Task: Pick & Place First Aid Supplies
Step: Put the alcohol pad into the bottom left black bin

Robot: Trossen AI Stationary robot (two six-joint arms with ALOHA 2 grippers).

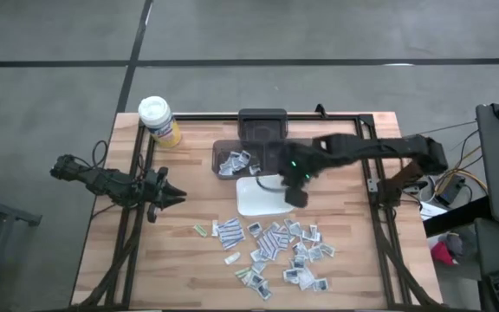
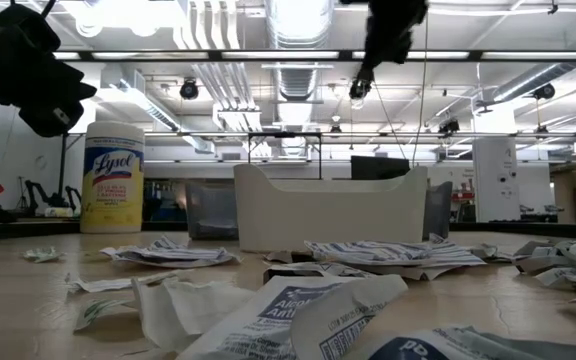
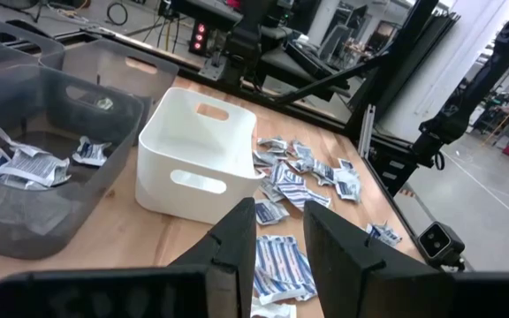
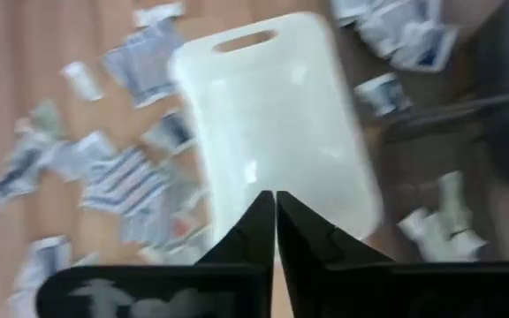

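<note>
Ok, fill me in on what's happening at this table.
The right gripper hangs shut and empty above the white rectangular plastic tray, which looks empty. Some small flat sealed packets already lie in the dark translucent bin behind the tray; many more loose packets are scattered on the wooden table. The left gripper waits partly open at the table's left side.

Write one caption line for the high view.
Right gripper, shut, above white tray; packets scattered below.

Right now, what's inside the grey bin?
A few packets lie on the grey bin's floor. Its near corner is hidden by the wall, and from above the right gripper arm covers part.
</note>
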